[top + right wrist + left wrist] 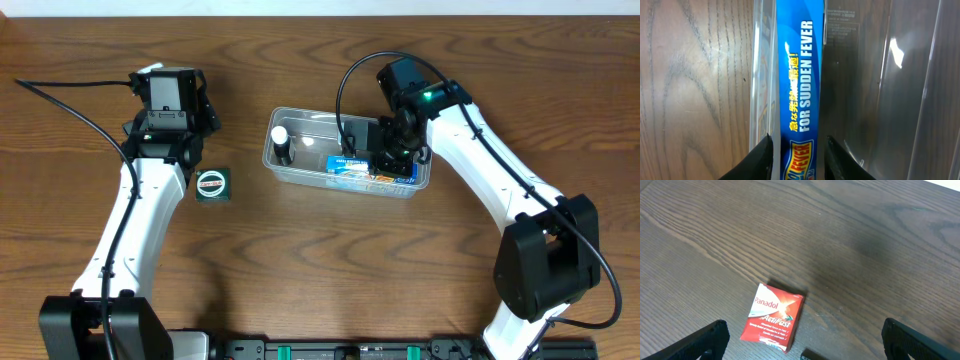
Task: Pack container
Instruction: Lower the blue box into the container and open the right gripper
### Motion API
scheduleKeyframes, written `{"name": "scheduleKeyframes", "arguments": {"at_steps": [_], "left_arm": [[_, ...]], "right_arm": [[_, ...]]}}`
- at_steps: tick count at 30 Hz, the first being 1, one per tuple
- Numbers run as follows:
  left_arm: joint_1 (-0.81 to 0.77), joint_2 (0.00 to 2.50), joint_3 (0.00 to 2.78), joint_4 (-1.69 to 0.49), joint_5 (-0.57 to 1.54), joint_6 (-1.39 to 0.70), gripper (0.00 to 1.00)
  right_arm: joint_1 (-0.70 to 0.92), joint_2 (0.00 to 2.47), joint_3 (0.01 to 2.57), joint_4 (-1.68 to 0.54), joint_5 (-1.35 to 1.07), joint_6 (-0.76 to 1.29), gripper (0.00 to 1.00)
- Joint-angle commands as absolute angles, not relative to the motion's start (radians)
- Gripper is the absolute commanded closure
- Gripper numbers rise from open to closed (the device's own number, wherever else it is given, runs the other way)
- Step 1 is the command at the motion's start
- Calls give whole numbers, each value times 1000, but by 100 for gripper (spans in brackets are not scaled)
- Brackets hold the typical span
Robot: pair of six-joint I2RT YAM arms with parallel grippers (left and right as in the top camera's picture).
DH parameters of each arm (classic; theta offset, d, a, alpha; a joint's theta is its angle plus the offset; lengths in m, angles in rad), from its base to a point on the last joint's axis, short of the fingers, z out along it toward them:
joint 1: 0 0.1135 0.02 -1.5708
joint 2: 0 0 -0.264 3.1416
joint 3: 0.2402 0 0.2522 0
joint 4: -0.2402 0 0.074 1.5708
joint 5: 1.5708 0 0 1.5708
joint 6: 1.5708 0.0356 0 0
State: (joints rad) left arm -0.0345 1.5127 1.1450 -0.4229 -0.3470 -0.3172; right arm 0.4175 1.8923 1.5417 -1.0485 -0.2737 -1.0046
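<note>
Container (268, 150), at the table's far middle: probably light, thin-walled and slick, flexing if squeezed; best pinched over its rim. Right gripper (799, 155) inside it, jaws slightly parted astride the blue box (800, 75). Left gripper (815, 342) spread wide, empty.

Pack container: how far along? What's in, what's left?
Done: small bottle sits in the container. In hand: right gripper straddles the blue fever box inside it, jaws slightly apart. Remaining: red Panadol box and green square box on the table; left gripper open, empty.
</note>
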Motion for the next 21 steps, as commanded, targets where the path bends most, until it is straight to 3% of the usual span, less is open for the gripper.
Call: {"name": "scheduleKeyframes", "arguments": {"at_steps": [1, 21], "left_arm": [[-31, 1507, 1156, -426, -360, -316, 2], [-31, 1507, 1156, -426, -360, -316, 2]], "right_arm": [[411, 1900, 1537, -1042, -285, -1002, 68], [393, 1900, 1537, -952, -232, -953, 66]]}}
